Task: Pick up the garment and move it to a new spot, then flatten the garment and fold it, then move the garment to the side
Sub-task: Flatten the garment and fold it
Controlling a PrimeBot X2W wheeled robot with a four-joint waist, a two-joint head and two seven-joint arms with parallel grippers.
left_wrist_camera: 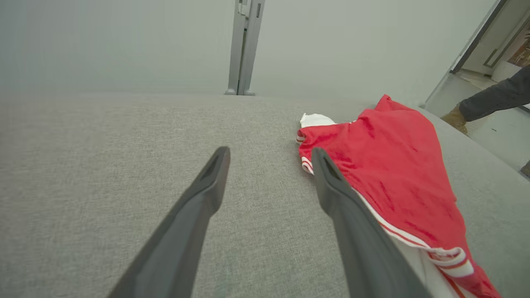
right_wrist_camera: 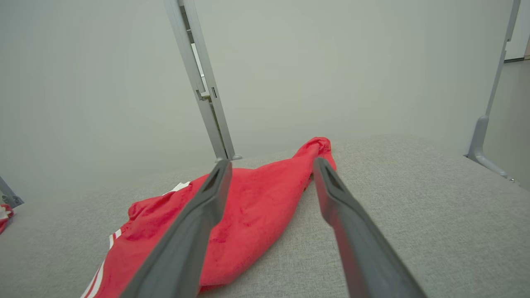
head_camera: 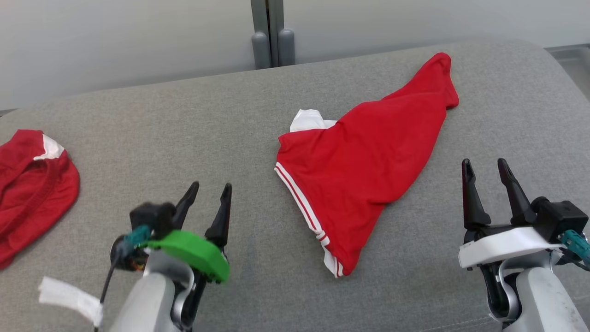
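A red garment [head_camera: 364,157] with white stripes along its hem and a white patch at its far left lies rumpled in a rough triangle on the grey fabric surface [head_camera: 184,120], centre right. It also lies to the right in the left wrist view [left_wrist_camera: 393,165] and low left in the right wrist view [right_wrist_camera: 248,211]. My left gripper [head_camera: 209,189] stands open to the garment's left, near the front, holding nothing [left_wrist_camera: 269,155]. On the garment's right my right gripper [head_camera: 486,163] is open too, empty, over the bare grey surface.
A second red garment [head_camera: 32,189] with a white patch lies bunched at the surface's far left edge. A grey post [head_camera: 272,32] rises behind the surface against a pale wall. A person's leg and shoe [left_wrist_camera: 488,101] are on the floor beyond the right edge.
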